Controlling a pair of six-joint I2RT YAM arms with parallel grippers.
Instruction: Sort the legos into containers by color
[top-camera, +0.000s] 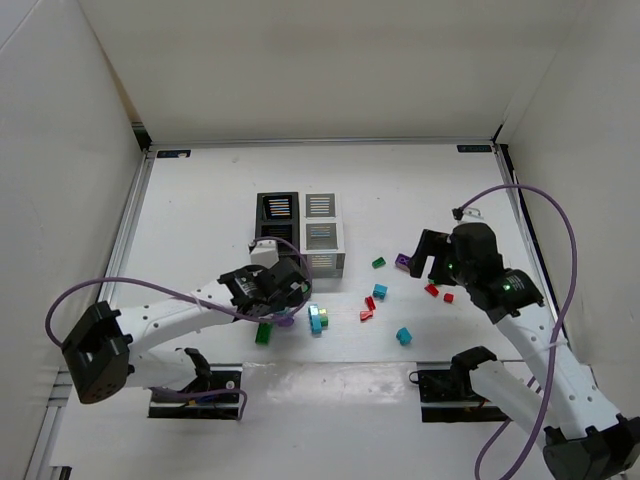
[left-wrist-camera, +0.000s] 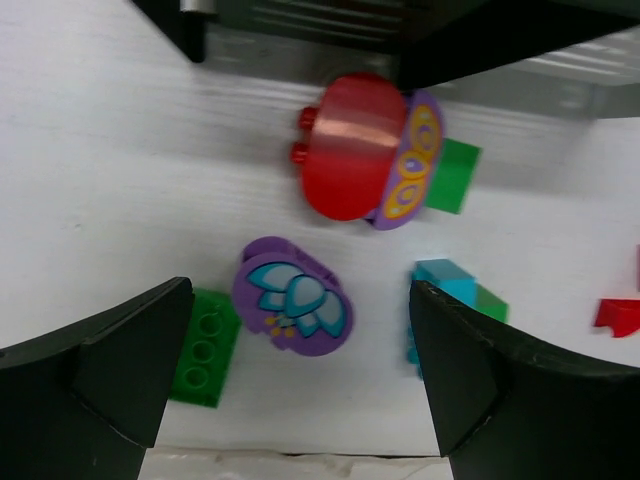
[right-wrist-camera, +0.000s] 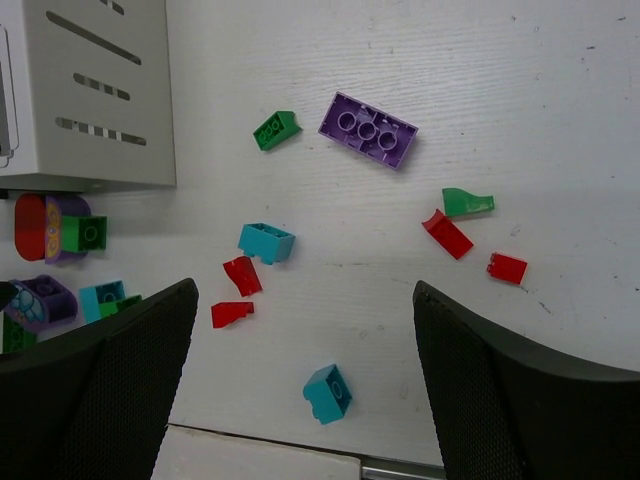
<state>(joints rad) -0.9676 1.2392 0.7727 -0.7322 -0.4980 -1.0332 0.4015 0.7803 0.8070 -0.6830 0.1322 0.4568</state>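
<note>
- Since the purple rounded plastic lego printed with a teal flower (left-wrist-camera: 292, 297) lies flat on the white table (left-wrist-camera: 100, 180), right in the gap between the fingers of my left claw (left-wrist-camera: 300, 345), I judge this to be the piece that arm is lined up on.
- Its longer side seems to run slantwise, roughly from one finger toward the other, so closing would meet its rounded ends. A small wrist turn may give a surer pinch.
- The left claw is spread wide with nothing in it, hovering over the piece.
- A green plastic brick (left-wrist-camera: 205, 345) lies just beside one finger and a teal plastic brick (left-wrist-camera: 445, 285) just beside the other. Either could get nudged as I descend.
- The block of four square black and white bins (top-camera: 328, 264) sits near, ahead of this claw.
- My right claw (right-wrist-camera: 305, 340), likewise spread and empty, hangs well apart over scattered small red bricks (right-wrist-camera: 241, 275). The left arm is clearly the nearer one.
</note>
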